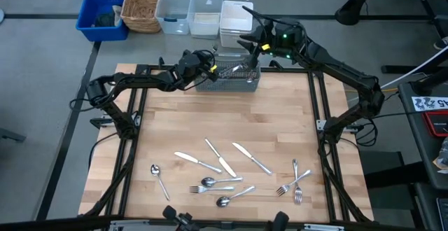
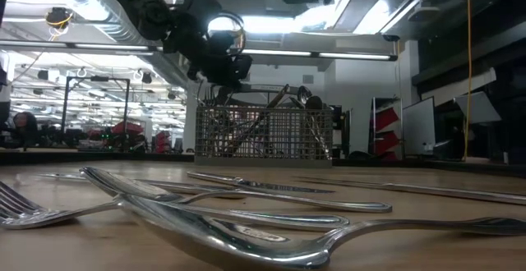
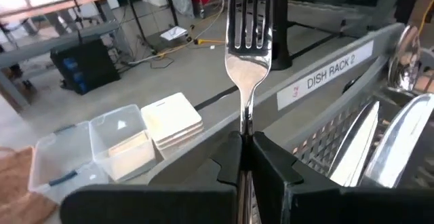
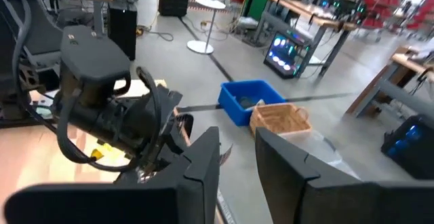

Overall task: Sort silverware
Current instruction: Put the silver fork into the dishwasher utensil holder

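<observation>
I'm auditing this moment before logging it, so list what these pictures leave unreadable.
- Fork in the left gripper: left wrist view, handle hidden between the fingers, tine tips cut off by the edge.
- Wire-mesh basket compartments: high view, too small to sort its contents; low view, mesh blocks them.
- Right gripper: right wrist view, finger bases cut off by the edge.

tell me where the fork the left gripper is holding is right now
The fork is pinched upright in the left gripper, at the left end of the wire-mesh basket at the table's far edge.
</observation>
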You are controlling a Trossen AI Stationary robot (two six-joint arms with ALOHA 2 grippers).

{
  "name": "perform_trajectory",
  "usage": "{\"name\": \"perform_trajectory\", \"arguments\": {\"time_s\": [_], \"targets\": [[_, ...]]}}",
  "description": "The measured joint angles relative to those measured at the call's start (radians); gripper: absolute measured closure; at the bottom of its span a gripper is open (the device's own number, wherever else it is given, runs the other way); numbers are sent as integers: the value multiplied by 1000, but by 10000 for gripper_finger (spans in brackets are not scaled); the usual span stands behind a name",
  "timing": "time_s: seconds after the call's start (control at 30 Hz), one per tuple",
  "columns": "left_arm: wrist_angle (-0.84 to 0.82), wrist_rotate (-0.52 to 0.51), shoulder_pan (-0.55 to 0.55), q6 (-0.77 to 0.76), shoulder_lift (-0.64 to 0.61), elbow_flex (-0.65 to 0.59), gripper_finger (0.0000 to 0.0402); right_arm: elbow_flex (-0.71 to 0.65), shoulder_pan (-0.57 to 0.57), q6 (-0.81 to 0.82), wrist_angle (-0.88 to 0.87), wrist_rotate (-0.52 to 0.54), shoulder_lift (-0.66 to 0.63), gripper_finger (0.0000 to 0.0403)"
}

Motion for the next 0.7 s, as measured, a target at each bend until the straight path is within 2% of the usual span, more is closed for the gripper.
{"name": "perform_trajectory", "arguments": {"time_s": [0.27, 0.33, 0.53, 0.7], "targets": [[35, 44, 9, 116, 0, -16, 390, 0, 0, -33, -1, 27, -46, 306], [48, 74, 14, 120, 0, -42, 388, 0, 0, -33, -2, 35, -53, 306], [63, 80, 17, 58, -6, -105, 388, 0, 0, -56, -1, 49, -63, 306], [48, 77, 5, 107, -5, -108, 372, 0, 0, -59, -3, 61, -63, 306]]}}
